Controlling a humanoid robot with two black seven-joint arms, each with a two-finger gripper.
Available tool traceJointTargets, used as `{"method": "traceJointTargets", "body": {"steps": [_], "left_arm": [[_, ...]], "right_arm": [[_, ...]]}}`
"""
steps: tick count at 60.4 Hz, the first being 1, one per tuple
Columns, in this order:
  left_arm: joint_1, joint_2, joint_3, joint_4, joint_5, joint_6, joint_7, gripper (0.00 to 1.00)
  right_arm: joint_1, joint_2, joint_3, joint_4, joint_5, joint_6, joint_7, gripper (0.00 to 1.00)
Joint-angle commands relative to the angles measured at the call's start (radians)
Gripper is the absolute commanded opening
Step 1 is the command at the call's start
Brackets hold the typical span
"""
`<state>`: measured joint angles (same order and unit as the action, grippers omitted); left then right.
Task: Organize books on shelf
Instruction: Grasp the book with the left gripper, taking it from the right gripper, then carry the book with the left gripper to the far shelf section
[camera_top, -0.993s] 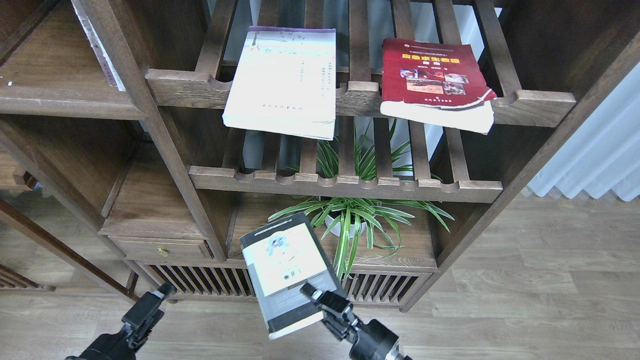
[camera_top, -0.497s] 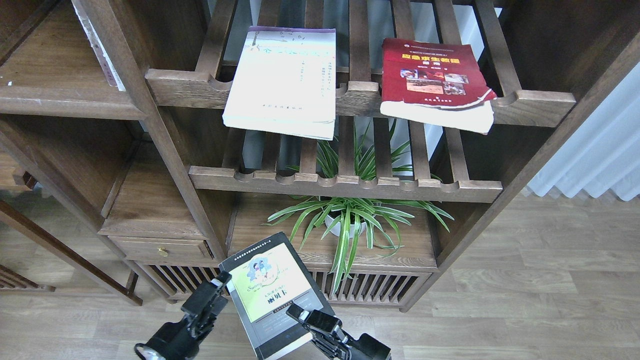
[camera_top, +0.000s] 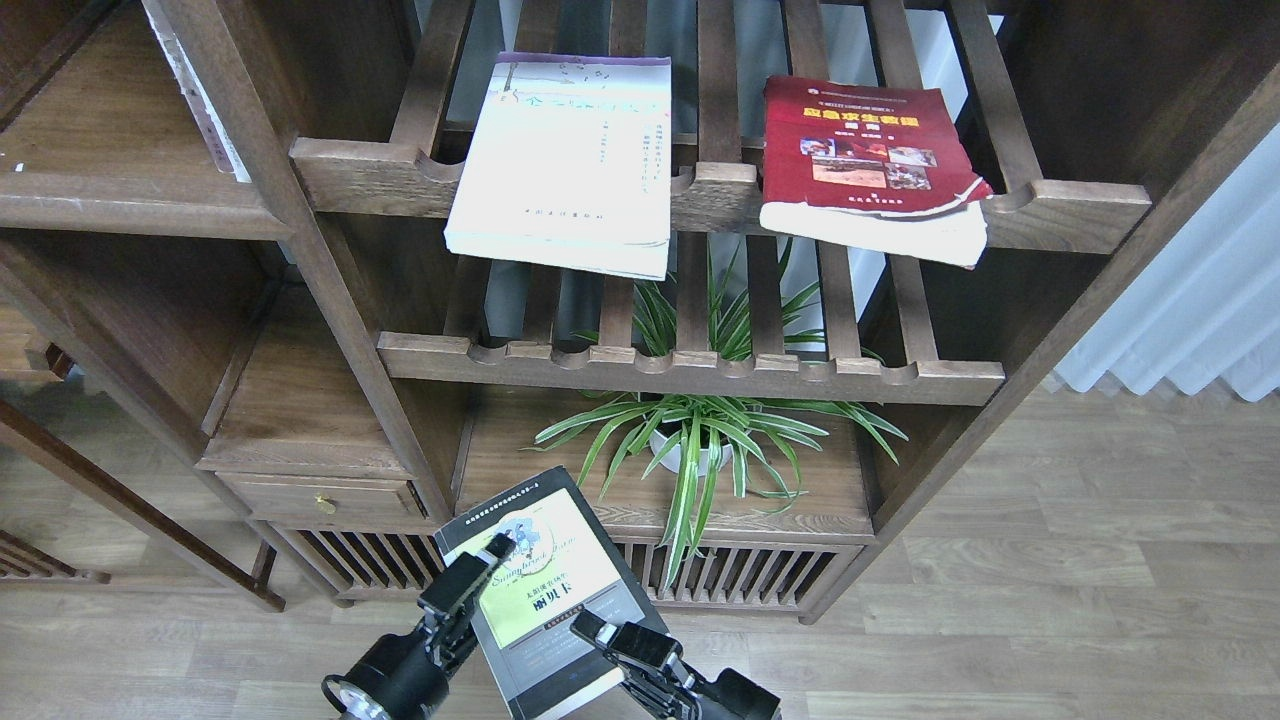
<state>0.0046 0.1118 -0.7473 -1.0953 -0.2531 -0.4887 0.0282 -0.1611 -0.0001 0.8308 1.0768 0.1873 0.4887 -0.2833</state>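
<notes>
The thick grey-black book with a lime-green panel is held low at the bottom centre, in front of the cabinet. My right gripper is shut on its lower right edge. My left gripper is at the book's left edge, with one finger lying on the cover; the other finger is hidden. The white book with a purple top strip and the red book lie flat on the upper slatted rack, overhanging its front rail. The solid plank shelf is at the upper left.
A second slatted rack runs below the upper one. A potted spider plant stands on the low shelf just behind the held book. A small drawer sits at lower left. A white curtain hangs at right, over wooden floor.
The right gripper has moved the grey-black book slightly leftward. The left gripper has risen from the bottom left to the book's left edge, its finger now over the cover.
</notes>
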Motion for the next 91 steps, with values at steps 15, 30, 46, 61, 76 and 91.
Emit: {"method": "traceJointTargets", "body": {"steps": [15,30,46,61,76,91], "left_arm": [[-0.005,0.012,0.029,-0.002,0.002,0.000,0.001,0.18],[-0.005,0.039,0.032,-0.012,0.000,0.000,-0.001,0.07],[-0.003,0.111,0.016,-0.058,0.002,0.000,0.006,0.06],[0.068,0.296,-0.090,-0.190,0.002,0.000,0.003,0.06],[0.167,0.447,-0.283,-0.310,0.000,0.000,0.007,0.06],[0.307,0.618,-0.590,-0.465,0.015,0.000,0.026,0.06]], "right_arm": [[-0.005,0.000,0.001,-0.008,0.000,0.000,-0.001,0.06],[-0.005,0.000,0.002,-0.008,0.000,0.000,0.001,0.15],[-0.005,0.000,0.013,-0.006,-0.107,0.000,0.007,0.89],[-0.005,0.000,0.016,-0.006,-0.109,0.000,0.007,0.94],[-0.005,0.000,0.019,-0.023,-0.111,0.000,0.012,0.94],[-0.005,0.000,0.028,-0.029,-0.111,0.000,0.012,0.94]]}}
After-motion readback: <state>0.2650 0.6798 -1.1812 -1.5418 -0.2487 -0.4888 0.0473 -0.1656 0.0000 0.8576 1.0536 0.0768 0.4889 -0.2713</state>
